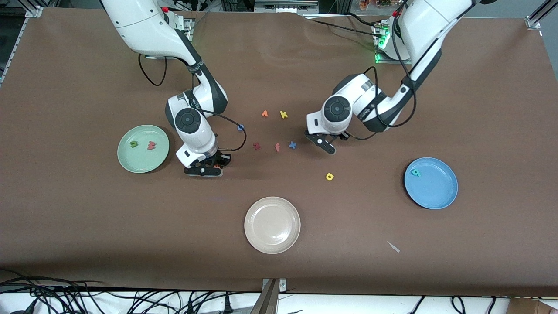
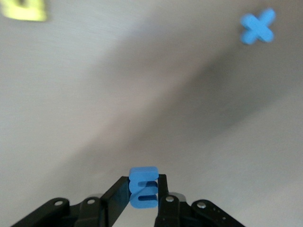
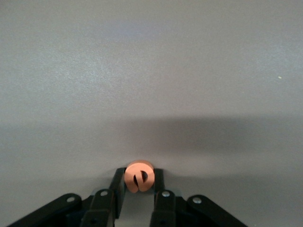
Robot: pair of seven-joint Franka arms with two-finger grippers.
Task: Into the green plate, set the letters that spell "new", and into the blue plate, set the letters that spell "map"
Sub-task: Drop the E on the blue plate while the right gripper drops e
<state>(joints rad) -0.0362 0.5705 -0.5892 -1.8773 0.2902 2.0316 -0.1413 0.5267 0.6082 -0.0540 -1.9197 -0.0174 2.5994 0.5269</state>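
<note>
1. Both jaws are clenching letters: the right gripper [image 3: 139, 185], low at the table beside the green plate [image 1: 126, 159], is pinching the orange e [image 3: 138, 177]; the left gripper [image 2: 142, 194], over the table near the blue x [image 1: 292, 145], is grasping the blue m [image 2: 142, 187]
2. The blue plate [image 1: 438, 192] is sitting toward the left arm's end, already holding the teal a [image 1: 416, 173]
3. Green n [image 1: 134, 144] and pinkish-red w [image 1: 151, 145] are lying in the green plate
4. Yellow p [image 1: 330, 176] is waiting on the table; lifting each letter straight up before carrying should be keeping it from slipping
</note>
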